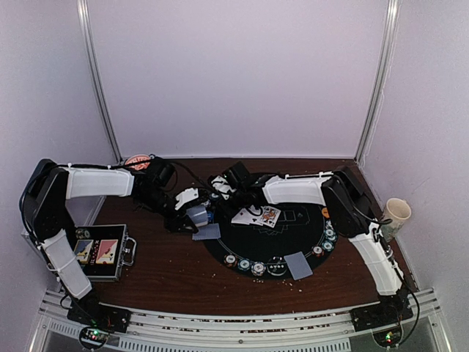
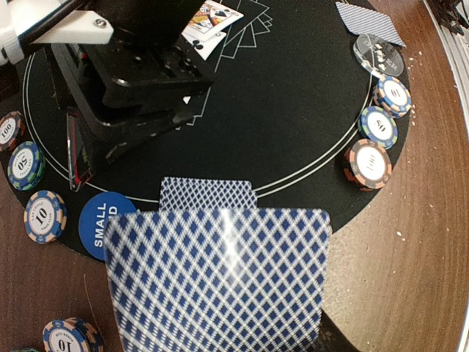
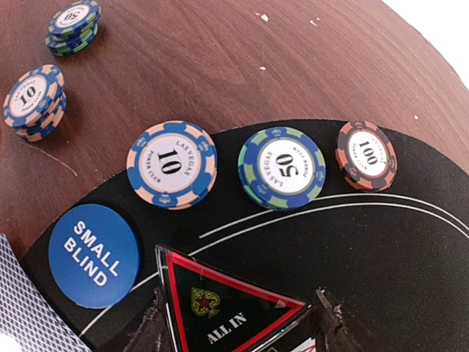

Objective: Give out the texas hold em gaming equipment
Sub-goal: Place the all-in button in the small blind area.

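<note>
Both arms reach over the round black mat (image 1: 308, 220) on the brown table (image 1: 168, 271). The left gripper (image 1: 193, 213) is clamped on a deck of blue-backed cards (image 2: 220, 286), held above the mat's left rim. One loose card (image 2: 207, 194) lies face down just beyond them, across the rim line. The right gripper (image 3: 243, 323) has its fingers (image 3: 330, 317) open around the red-edged All In triangle (image 3: 220, 304), just beside the blue Small Blind button (image 3: 94, 254); whether the triangle touches the mat cannot be told. A 10 chip (image 3: 171, 164), a 50 chip (image 3: 281, 168) and a 100 chip (image 3: 366, 155) sit in a row along the rim there. Two chip stacks (image 3: 33, 99) stand apart on bare wood. At the mat's middle lie face-up cards (image 1: 258, 215). On the near rim are more chips (image 2: 368, 163), a silvery button (image 2: 377, 55) and another face-down card (image 1: 298, 265). A black case (image 1: 102, 251) lies open at far left
</note>
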{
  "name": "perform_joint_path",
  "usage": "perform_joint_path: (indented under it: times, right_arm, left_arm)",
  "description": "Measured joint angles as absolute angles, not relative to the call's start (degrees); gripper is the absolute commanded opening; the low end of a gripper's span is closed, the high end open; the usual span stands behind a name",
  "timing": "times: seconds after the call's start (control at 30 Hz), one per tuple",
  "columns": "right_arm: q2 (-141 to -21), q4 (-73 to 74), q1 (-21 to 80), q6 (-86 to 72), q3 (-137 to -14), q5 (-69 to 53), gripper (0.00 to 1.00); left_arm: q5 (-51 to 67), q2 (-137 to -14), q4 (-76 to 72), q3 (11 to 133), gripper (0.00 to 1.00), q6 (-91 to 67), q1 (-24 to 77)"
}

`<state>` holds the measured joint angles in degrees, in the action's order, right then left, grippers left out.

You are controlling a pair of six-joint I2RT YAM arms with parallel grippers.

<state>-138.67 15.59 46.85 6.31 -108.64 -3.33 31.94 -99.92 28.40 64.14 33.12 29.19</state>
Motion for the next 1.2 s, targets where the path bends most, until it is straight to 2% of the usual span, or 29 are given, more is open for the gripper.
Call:
perform_joint_path:
  times: [0.2,0.33,0.53,0.8,1.0,1.2]
  right_arm:
    - [-138.6,16.3,47.0,5.8,-109.8,-4.3,0.86]
    - [-137.6,16.6,47.0,5.0,-109.1,-4.5,0.89]
    - [-130.2,17.4,46.7,0.3,-104.2,-4.0,0.89]
    - [-109.9,2.4,44.6,-14.3,-79.9,-12.3,0.87]
    - [-109.2,-9.6,45.7,-25.4,-70.5,-19.2,0.87]
    - [-111.9,-21.1,48.4,-34.1,-69.2,-23.4,0.85]
  left_arm:
    - [31.9,-99.9,28.4,64.1,0.48,33.1,29.2]
    - [31.9,-99.9,28.4,64.1,0.48,33.1,29.2]
    - [31.9,-99.9,28.4,64.1,0.48,33.1,29.2]
    - [32.0,-99.9,28.4,64.1,0.48,33.1,29.2]
    - [32.0,-99.9,28.4,64.1,0.48,33.1,29.2]
    - [32.0,-99.9,28.4,64.1,0.48,33.1,29.2]
